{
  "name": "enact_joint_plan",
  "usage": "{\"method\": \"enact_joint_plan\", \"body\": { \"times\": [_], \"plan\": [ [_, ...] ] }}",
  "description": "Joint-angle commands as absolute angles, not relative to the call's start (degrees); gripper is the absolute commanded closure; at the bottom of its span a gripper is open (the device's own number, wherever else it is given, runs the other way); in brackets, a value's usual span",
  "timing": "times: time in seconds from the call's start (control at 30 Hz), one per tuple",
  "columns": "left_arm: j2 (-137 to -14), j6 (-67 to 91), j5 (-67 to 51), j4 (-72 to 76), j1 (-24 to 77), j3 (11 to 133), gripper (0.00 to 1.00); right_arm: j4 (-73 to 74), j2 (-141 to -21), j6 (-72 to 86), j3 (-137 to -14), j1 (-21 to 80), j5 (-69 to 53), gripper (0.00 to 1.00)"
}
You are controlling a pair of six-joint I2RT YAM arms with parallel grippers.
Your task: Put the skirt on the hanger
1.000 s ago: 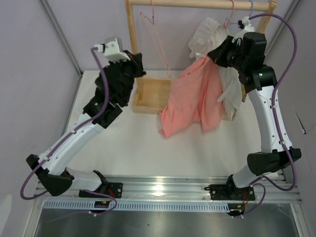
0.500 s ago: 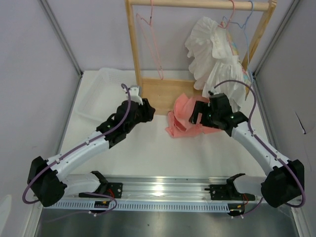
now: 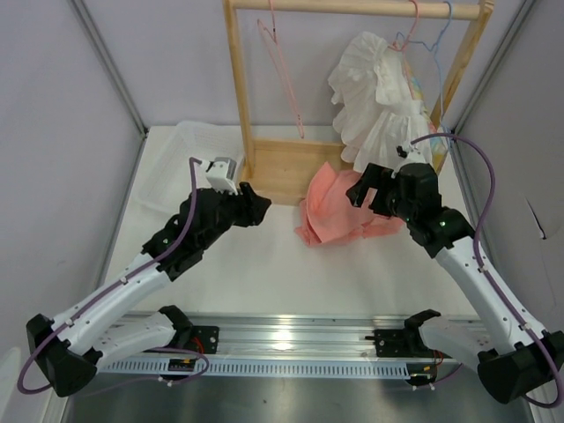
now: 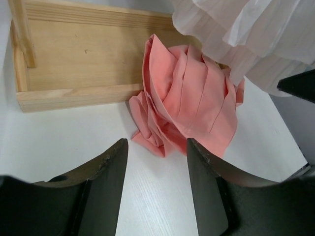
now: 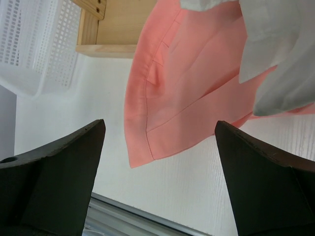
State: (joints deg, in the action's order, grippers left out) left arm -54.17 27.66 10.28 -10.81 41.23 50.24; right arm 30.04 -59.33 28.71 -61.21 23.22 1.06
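While the skirt (image 3: pixel 339 211) lies heaped, left gripper (image 4: pixel 156 150) and right gripper (image 5: pixel 160 125) gape empty.

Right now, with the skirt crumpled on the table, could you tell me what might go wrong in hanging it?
1. The skirt lies bunched with its far edge beneath the white ruffled garment; the open right gripper could catch the ruffles too.
2. The folds hide the waistband, so a pinch may take several layers.
3. The hanger hangs loose from the rail and may swing when touched.
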Motion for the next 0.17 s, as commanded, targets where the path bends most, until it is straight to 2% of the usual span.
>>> {"method": "enact_joint_plan", "body": {
  "times": [0.0,0.13],
  "plan": [
    [-52.5,25.3,10.1,-15.2,41.4,52.4,0.43,26.5,-58.4,30.0,-62.0,22.5,0.9,0.01],
    [-50.7,25.0,10.1,-15.7,41.3,51.7,0.42,26.7,-59.5,29.7,-63.2,22.5,1.1,0.0]
  ]
}}
